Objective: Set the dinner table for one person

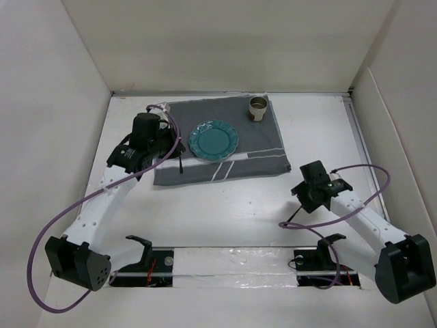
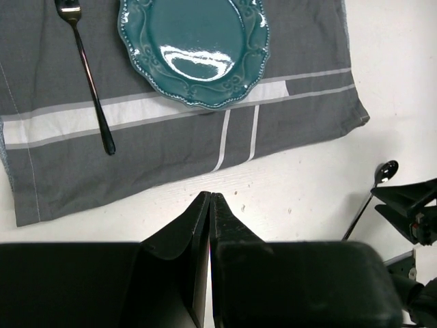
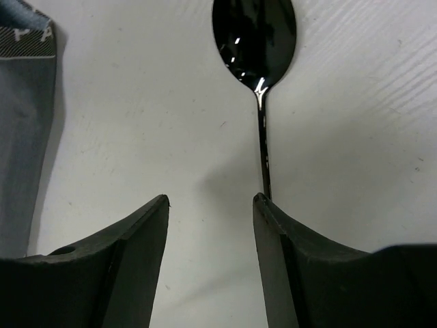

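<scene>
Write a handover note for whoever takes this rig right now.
The left claw is shut and empty, above the table by the grey cloth near edge.
The right claw is open, low over the spoon. The handle lies beside one finger, ungripped, on bare table right of the cloth.
Done: teal plate on the cloth, fork left of it, cup at the cloth's far right corner.
Left: grasp the spoon, likely set it right of the plate.
</scene>
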Robot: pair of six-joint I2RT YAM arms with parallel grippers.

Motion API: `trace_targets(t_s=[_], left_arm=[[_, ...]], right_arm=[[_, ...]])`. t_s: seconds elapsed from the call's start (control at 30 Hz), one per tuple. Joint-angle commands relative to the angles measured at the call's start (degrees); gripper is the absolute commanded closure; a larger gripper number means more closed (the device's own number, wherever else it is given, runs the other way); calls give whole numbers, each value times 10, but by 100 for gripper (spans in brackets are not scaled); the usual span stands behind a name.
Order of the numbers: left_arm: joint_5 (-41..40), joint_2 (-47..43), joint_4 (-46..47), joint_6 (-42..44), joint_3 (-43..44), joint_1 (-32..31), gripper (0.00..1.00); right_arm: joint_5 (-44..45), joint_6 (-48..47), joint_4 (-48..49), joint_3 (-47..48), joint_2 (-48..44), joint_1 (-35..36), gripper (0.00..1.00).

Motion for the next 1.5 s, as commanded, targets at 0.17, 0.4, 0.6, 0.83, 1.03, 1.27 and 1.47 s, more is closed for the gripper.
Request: trace_targets(t_s=[0.17, 0.4, 0.6, 0.83, 1.03, 1.27, 1.47], left_arm=[[0, -51, 4, 21, -3, 0, 100], [-40, -73, -8, 25, 0, 0, 100], [-49, -82, -12, 25, 2, 0, 100], [-64, -82, -6, 24, -7, 0, 100], [-82, -85, -10, 26, -15, 0, 100], [-83, -66, -10, 26, -7, 0, 100], [-64, -47, -6, 5, 15, 0, 100]], right_arm=[[1, 50, -38, 19, 42, -47, 43], [7, 59, -43, 31, 87, -80, 49], [32, 14, -47, 94, 193, -92, 73], [15, -28, -54, 110, 223, -97, 85], [61, -80, -70, 156, 213, -92, 100], [41, -323, 27, 368, 196, -55, 100], [-28, -455, -42, 628, 350, 21, 100]])
